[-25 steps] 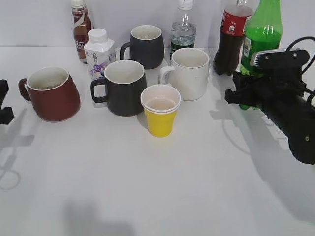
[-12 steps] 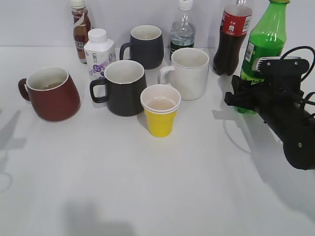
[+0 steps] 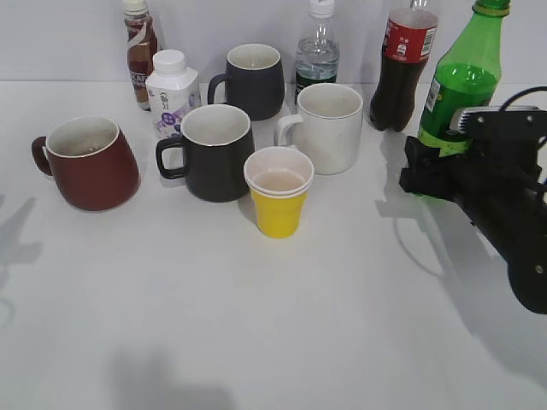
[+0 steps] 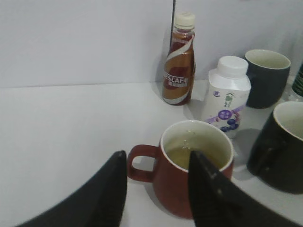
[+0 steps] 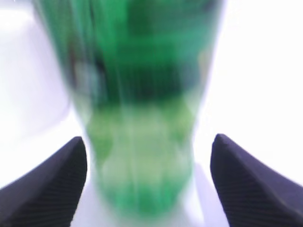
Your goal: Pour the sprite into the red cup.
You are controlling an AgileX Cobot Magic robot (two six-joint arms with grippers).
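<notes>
The sprite [image 3: 466,77], a tall green bottle, stands upright at the back right next to the cola. My right gripper [image 3: 425,175] is at its lower part and hides its base. In the right wrist view the blurred sprite [image 5: 142,118] sits between the fingers of my right gripper [image 5: 149,184], which is open with a gap on each side. The red cup [image 3: 90,166] stands at the left and holds pale liquid. In the left wrist view my left gripper [image 4: 156,163] is open just in front of the red cup [image 4: 173,189]. It is out of the exterior view.
Two black mugs [image 3: 214,154] [image 3: 254,79], a white mug [image 3: 327,126] and a yellow paper cup [image 3: 279,192] stand mid-table. A cola bottle [image 3: 402,68], a clear bottle [image 3: 317,51], a coffee bottle [image 3: 139,51] and a white-capped bottle [image 3: 171,90] line the back.
The sprite has moved right and down, so its cap now shows. My right gripper moved right with it. My left gripper has left the exterior view at the left edge.
</notes>
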